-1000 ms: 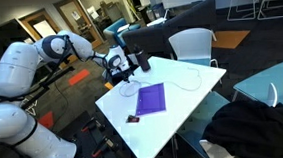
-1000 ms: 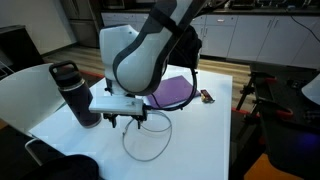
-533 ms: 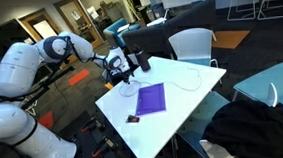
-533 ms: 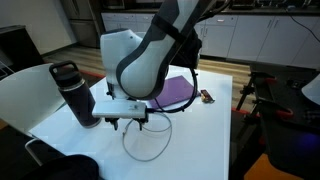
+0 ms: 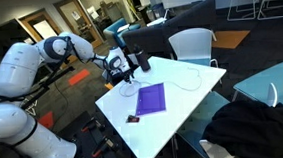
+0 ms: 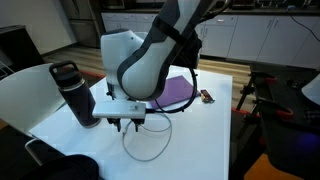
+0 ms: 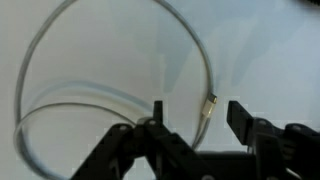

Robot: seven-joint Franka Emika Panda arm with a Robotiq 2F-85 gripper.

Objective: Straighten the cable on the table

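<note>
**First:** While the arm reaches low over the white desk (image 6: 205,140), what do we make of the hand (image 6: 127,123)?

**Second:** We see it open. In the wrist view the hand (image 7: 198,118) has its two dark fingers (image 7: 157,113) spread wide, and we find nothing clamped between them.

**First:** And the cable (image 7: 204,70)?

**Second:** We follow it as a thin white cord, faint against the desktop. It sweeps in a broad loop across the upper part of the wrist view. Its tip lies on the desk in the gap between the fingers, nearer one than the other, and as far as we can tell it touches neither.

**First:** Do we find the same from outside?

**Second:** We do. In an exterior view the cable (image 6: 148,160) curls in a round loop on the desk right beneath the hand, toward the near edge. A dark bottle (image 6: 75,92) stands upright just beside the hand. A flat purple pad (image 6: 176,92) lies behind the arm, with a small dark object (image 6: 206,96) near its corner.

**First:** What else do we note?

**Second:** In an exterior view the hand (image 5: 122,78) hangs over the far side of the desk (image 5: 184,111), close to the bottle (image 5: 140,61). The purple pad (image 5: 150,98) lies mid-desk, and a white chair (image 5: 191,43) stands at the desk's edge. We can barely trace the cord there.
</note>
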